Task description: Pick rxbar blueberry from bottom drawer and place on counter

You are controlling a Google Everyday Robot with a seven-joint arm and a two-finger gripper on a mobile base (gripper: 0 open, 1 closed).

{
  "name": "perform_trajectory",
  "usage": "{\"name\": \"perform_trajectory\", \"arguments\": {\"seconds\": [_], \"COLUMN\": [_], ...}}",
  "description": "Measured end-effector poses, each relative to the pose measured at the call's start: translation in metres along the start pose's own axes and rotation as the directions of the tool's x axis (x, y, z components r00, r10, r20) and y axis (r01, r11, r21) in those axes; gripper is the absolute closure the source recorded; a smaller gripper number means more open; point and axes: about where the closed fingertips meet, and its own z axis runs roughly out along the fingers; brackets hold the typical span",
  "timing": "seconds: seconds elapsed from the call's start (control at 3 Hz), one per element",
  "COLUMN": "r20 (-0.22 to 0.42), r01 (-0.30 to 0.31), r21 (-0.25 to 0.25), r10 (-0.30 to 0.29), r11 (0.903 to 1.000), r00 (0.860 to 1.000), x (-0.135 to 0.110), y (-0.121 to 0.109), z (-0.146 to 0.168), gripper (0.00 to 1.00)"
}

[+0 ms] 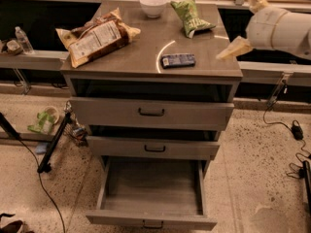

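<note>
The rxbar blueberry [178, 60], a dark blue flat bar, lies on the counter [141, 57] towards its front right. The bottom drawer [151, 221] is pulled out and its inside shows bare. My gripper [236, 24] hangs at the counter's right edge, to the right of the bar and apart from it. It is open and holds nothing: one pale finger [233, 48] points down-left and the other rises at the top of the frame.
A brown-and-white chip bag [96, 35] lies on the counter's left, a white bowl [153, 5] at the back, a green snack bag [191, 16] at the back right. The two upper drawers stand slightly open. Cables and a stand leg [54, 144] lie on the floor.
</note>
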Motion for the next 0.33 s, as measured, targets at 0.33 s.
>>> {"name": "perform_trajectory", "arguments": {"seconds": [0.33], "r20": [0.007], "r01": [0.004], "r21": [-0.001], "r10": [-0.004], "r11": [1.0000], "r00": [1.000], "x": [-0.0017], "y": [-0.0011], "z": [0.0050], "gripper": [0.00]}}
